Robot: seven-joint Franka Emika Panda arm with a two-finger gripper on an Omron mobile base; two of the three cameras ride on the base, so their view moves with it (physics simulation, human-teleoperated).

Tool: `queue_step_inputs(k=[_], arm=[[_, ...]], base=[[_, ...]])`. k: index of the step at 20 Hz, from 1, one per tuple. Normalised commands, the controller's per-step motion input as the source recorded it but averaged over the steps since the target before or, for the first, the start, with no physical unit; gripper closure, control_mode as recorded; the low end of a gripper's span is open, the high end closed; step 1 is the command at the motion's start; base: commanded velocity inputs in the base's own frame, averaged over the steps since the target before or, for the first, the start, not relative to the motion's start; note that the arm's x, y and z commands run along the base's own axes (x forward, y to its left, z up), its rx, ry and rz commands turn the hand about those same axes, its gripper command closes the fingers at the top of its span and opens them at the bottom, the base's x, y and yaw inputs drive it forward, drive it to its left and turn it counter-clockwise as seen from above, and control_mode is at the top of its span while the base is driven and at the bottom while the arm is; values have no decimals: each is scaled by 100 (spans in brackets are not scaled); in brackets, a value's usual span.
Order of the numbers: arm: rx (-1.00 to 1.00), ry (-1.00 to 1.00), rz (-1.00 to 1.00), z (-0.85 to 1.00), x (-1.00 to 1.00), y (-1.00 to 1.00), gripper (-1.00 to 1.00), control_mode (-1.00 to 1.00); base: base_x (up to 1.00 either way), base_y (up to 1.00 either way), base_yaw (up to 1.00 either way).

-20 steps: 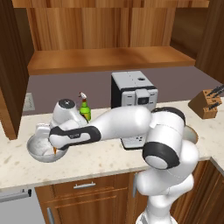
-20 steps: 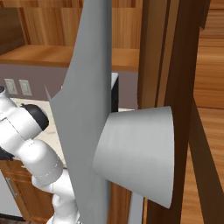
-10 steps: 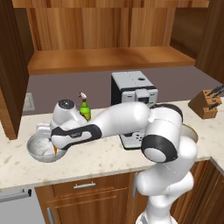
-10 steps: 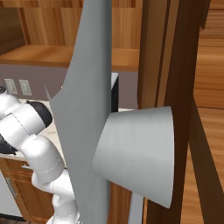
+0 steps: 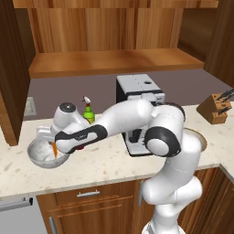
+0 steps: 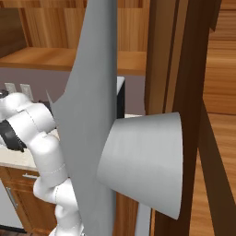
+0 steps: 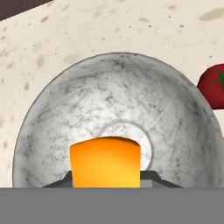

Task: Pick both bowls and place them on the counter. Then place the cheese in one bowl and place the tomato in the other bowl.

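Hand view looks straight down into the marbled bowl (image 7: pixel 118 127), and the cheese (image 7: pixel 105 162) is clamped between the two dark fingertips (image 7: pixel 151 176) of the gripper (image 7: pixel 105 183), hanging over the middle of the bowl. Compared with one second ago, the arm has barely moved; the gripper stays over the same bowl and its hold on the cheese has not loosened. I count one marbled bowl (image 5: pixel 45 153), one cheese wedge (image 5: pixel 55 149) and one tomato (image 7: pixel 213 85). The bowl stands on the counter (image 5: pixel 109 167) at its left part, and the tomato lies on the counter just beside the bowl's rim. From the left base view, a green bottle (image 5: pixel 88 112) stands behind the arm, near a coffee machine (image 5: pixel 140 91) and, far right, a knife block (image 5: pixel 216 109).
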Motion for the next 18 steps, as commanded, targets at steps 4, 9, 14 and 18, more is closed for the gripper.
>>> queue_step_inputs(k=[4,9,14,18], arm=[[0,-1,-4,-7,19,31,100,-100],[-1,0,-6,-9,13,25,100,-100],[-3,0,-7,-12,16,19,100,-100],[0,0,-7,-24,12,14,100,-100]], base=[[0,0,0],[0,0,0],[0,0,0],[0,0,0]])
